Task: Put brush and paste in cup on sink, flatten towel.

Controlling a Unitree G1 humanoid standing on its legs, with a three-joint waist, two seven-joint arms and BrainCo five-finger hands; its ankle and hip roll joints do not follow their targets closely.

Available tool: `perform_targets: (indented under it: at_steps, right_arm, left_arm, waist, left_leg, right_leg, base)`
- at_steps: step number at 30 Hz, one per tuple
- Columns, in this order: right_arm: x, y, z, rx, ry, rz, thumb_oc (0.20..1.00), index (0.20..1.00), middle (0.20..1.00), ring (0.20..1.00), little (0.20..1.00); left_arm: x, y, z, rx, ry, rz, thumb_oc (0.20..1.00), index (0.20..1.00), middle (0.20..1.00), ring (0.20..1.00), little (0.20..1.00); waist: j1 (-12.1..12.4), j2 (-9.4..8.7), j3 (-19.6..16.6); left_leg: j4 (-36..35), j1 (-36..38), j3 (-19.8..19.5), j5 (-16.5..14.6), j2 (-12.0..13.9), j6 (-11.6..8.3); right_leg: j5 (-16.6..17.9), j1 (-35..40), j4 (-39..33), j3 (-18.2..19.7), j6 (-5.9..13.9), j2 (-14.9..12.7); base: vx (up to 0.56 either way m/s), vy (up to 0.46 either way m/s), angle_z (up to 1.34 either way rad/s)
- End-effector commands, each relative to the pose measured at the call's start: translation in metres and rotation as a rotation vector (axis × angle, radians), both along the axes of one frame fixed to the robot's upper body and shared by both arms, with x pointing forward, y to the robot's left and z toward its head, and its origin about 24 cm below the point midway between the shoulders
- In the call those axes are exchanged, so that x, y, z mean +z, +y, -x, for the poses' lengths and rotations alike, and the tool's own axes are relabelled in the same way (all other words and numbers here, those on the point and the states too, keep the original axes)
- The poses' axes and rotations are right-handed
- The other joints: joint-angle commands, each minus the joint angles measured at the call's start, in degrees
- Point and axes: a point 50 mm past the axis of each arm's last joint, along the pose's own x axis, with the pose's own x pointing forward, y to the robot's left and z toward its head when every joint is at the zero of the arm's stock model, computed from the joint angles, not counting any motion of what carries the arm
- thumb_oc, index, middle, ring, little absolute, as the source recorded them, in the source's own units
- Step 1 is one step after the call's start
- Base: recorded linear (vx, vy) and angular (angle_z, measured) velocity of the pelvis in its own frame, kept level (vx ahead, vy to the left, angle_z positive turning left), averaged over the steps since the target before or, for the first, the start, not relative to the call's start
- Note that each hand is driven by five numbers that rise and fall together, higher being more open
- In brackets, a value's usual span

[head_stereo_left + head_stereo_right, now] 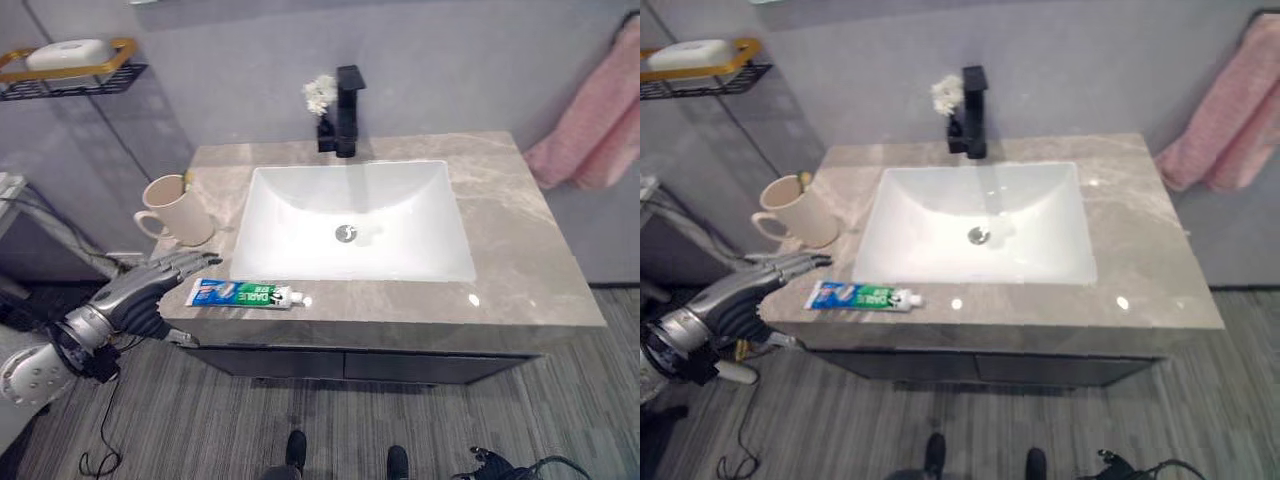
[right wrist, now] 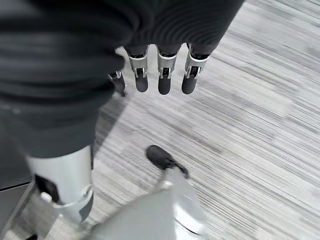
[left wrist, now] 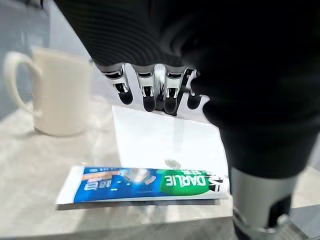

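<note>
Left eye view showed the left robot hand with relaxed, spread fingers just beside the toothpaste tube, which lay flat on the tabletop before the sink. The cup stood near. The right robot hand hung with straight fingers above the floor. The pink towel hung bunched.

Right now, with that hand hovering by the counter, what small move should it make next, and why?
Probably ease the left hand forward and curl it round the toothpaste tube. The tube lies flat on the front edge of the counter, just past the open fingers, and the cup it belongs in stands close behind.
</note>
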Motion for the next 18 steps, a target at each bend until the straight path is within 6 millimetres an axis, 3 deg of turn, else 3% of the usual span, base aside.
perform_targets:
  at_steps: [1, 9, 18]
  right_arm:
    - [0.001, 0.003, -0.009, -0.003, -0.026, -0.020, 1.000, 1.000, 1.000, 1.000, 1.000]
    - [0.003, 0.004, -0.014, 0.026, -0.050, -0.022, 1.000, 1.000, 1.000, 1.000, 1.000]
    - [0.010, 0.002, -0.032, 0.071, -0.109, -0.007, 1.000, 1.000, 1.000, 1.000, 1.000]
  left_arm:
    - [0.018, 0.003, -0.010, 0.005, -0.092, -0.021, 1.000, 1.000, 1.000, 1.000, 1.000]
    - [-0.005, 0.013, -0.012, 0.057, -0.013, -0.026, 1.000, 1.000, 1.000, 1.000, 1.000]
    - [-0.031, 0.001, -0.020, 0.055, 0.044, 0.077, 1.000, 1.000, 1.000, 1.000, 1.000]
  waist:
    - [-0.6, -3.12, -0.2]
    - [-1.4, -3.31, 0.0]
    - [-1.9, -3.64, 0.4]
  left_leg:
    - [0.3, 1.7, 2.9, -2.7, 1.1, -0.61]
    - [0.3, 1.5, 3.7, -2.8, 0.9, -0.46]
    - [0.3, -0.6, 3.2, -2.2, 0.8, -0.42]
  right_leg:
    - [3.8, -2.6, -0.1, 2.5, 5.28, -5.5]
    - [4.0, -3.6, -0.1, 3.1, 5.55, -5.7]
    - [4.4, -5.3, -0.1, 2.7, 5.46, -5.8]
  base:
    - [0.03, 0.058, -0.35]
    - [0.01, 0.030, -0.12]
    - [0.00, 0.000, 0.00]
